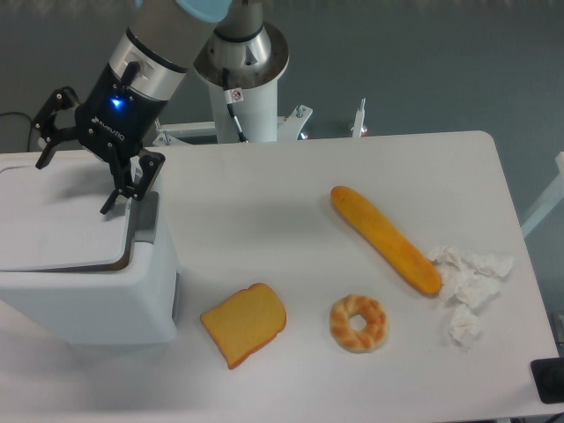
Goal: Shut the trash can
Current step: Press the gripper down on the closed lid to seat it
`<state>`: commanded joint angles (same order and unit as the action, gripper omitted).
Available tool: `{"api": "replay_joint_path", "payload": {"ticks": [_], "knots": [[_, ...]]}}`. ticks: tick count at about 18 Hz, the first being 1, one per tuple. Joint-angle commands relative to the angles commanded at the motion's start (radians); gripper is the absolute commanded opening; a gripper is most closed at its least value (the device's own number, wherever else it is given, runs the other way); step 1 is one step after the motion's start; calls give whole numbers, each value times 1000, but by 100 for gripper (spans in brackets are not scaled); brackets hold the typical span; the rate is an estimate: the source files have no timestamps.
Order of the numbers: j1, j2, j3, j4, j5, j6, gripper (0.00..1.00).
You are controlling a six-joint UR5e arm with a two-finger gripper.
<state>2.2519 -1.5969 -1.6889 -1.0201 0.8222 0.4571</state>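
White table (291,176) holds the trash can (84,291), lid (62,220) nearly flat. Gripper (75,176) hovers above, fingers spread; press down evenly near the grey latch (145,218).

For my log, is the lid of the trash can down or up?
Down: the lid lies flat on the trash can; the open gripper hangs over it.

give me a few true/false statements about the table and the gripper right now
1. The gripper is open above the trash can. True.
2. The gripper holds the baguette. False: the baguette lies on the table, untouched.
3. The toast slice lies beside the bagel. True.
4. The crumpled tissue sits on the trash can lid. False: it lies at the baguette's near end.
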Motion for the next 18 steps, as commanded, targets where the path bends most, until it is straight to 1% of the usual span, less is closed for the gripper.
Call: {"api": "replay_joint_path", "payload": {"ticks": [18], "knots": [[-2,-11,-2,0,0,3,100]]}}
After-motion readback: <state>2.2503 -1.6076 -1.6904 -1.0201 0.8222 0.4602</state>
